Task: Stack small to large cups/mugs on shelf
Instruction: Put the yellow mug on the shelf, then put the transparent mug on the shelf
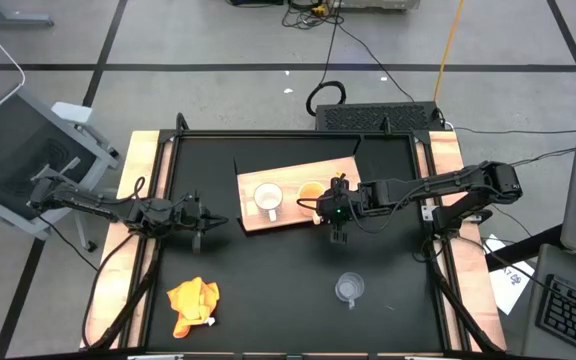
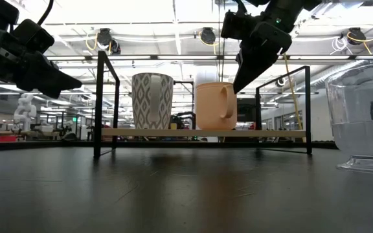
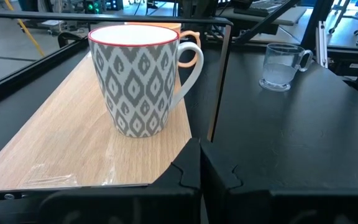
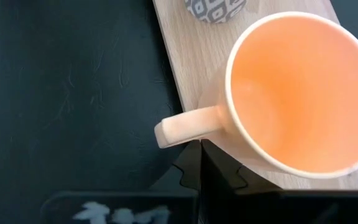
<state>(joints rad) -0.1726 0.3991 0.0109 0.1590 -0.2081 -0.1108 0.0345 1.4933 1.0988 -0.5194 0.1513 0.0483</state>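
A white mug with a grey diamond pattern and an orange mug stand upright on their bases, side by side on the light wooden shelf. A clear glass cup stands on the black table nearer the front. My right gripper is shut and slants down beside the orange mug's handle. My left gripper is shut and hovers left of the shelf, pointing at the white mug. My right gripper has its shut fingertips close beside the orange mug's handle, coming from above at a slant from the table's right. I cannot tell whether they touch it. The mug stands upright on the shelf.
A crumpled orange cloth lies near the table's front left. The shelf sits raised in a black frame with upright posts at its corners. Wooden rails run along the table's left and right sides.
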